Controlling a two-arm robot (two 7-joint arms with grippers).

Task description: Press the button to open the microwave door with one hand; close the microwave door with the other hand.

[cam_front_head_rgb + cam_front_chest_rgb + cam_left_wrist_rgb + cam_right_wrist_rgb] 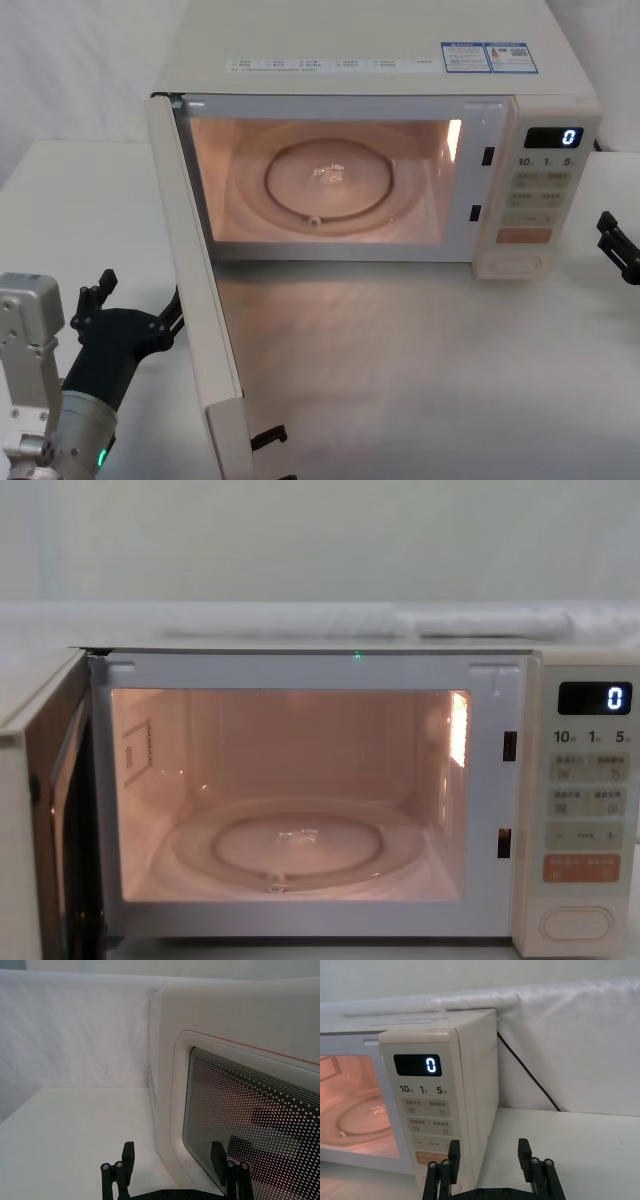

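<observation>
The cream microwave (380,60) stands with its cavity lit and its display reading 0. The microwave door (195,300) is swung wide open toward me on the left, seen edge-on in the head view. Its outer face with the dotted window (240,1110) shows in the left wrist view. My left gripper (130,315) is open just outside that face, one finger (218,1157) close to the window. The wide cream button (513,265) sits at the bottom of the control panel, also low right in the chest view (577,923). My right gripper (615,245) is open, right of the panel and apart from it.
A glass turntable (327,182) lies inside the cavity. An orange key (580,868) sits just above the button. A black power cable (530,1077) runs down the white cloth behind the oven's right side. White tabletop (420,380) stretches in front.
</observation>
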